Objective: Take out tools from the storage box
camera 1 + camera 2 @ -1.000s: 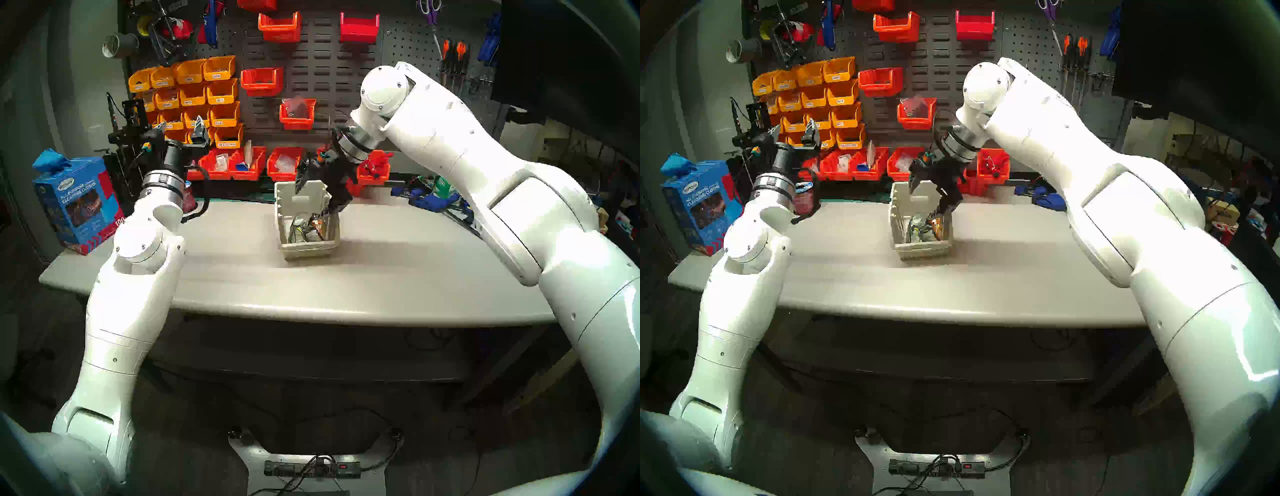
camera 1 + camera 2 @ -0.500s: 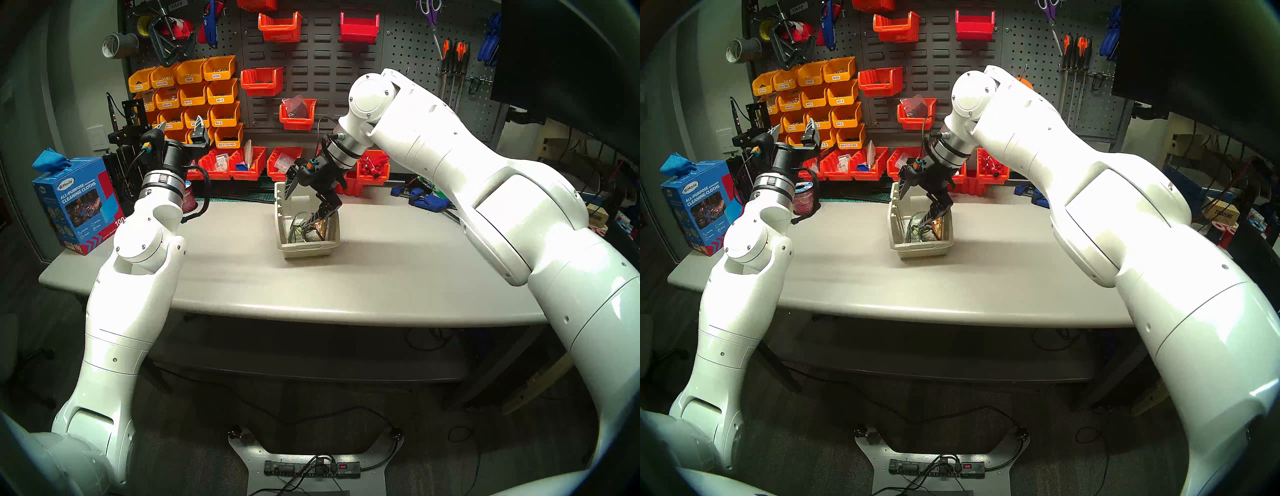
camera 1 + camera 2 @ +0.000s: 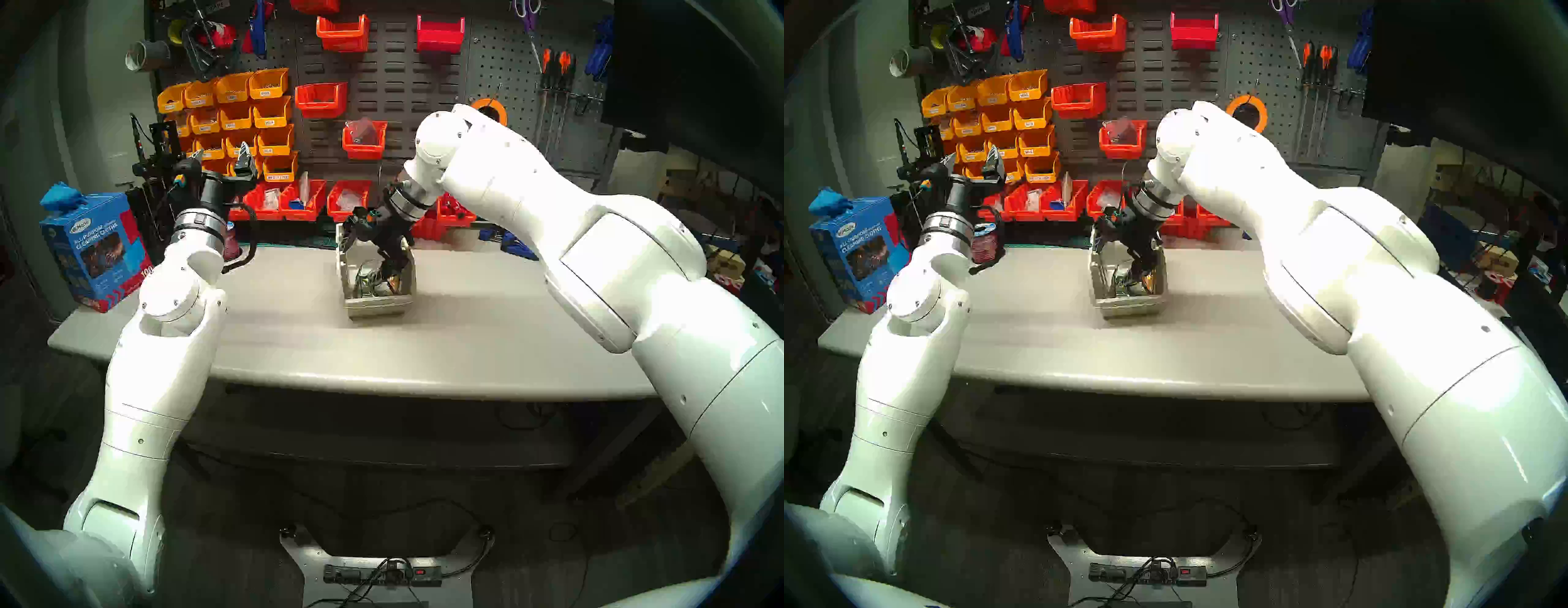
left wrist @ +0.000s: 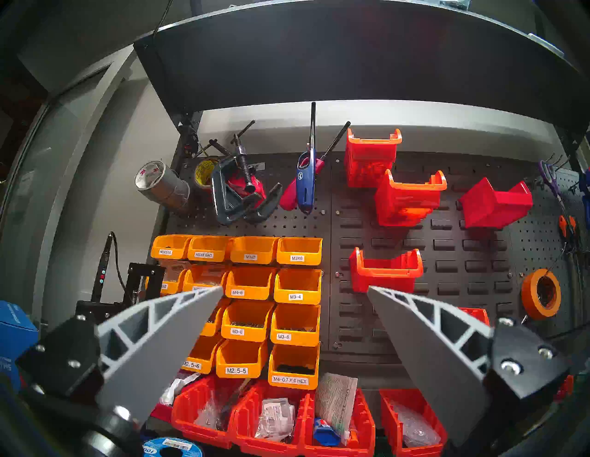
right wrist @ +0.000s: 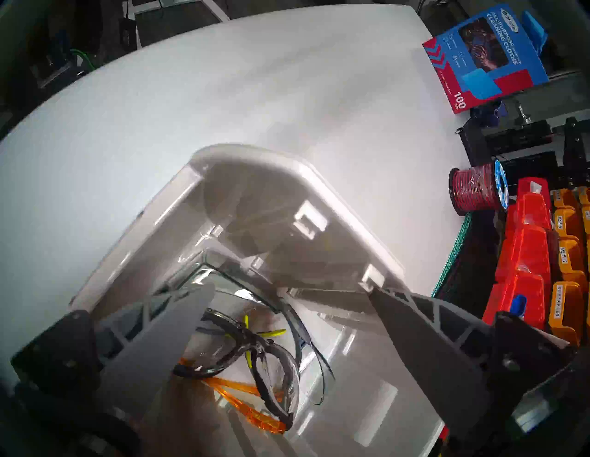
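Note:
The beige storage box (image 3: 375,306) (image 3: 1129,309) (image 5: 319,178) stands mid-table, its high back wall to the rear. Inside lie two pairs of clear safety glasses, one with a grey frame and yellow accents (image 5: 274,360), one with orange arms (image 5: 242,402); from the head they show as a tangle (image 3: 373,282). My right gripper (image 3: 369,257) (image 3: 1121,259) (image 5: 292,288) is open and reaches down into the box. One finger hangs just above the glasses, the other by the box's left wall. It holds nothing. My left gripper (image 3: 220,152) (image 3: 973,153) (image 4: 294,288) is open and empty, raised at the far left and pointing at the pegboard.
A blue cleaning-cloth carton (image 3: 95,250) stands at the table's left end, with a red wire spool (image 5: 475,191) beside it. Red bins (image 3: 305,201) line the table's back edge under orange wall bins (image 4: 249,322). Blue clamps (image 3: 515,246) lie at the back right.
My right arm has swung left and down, taking the open gripper deeper into the box. The left arm has not moved.

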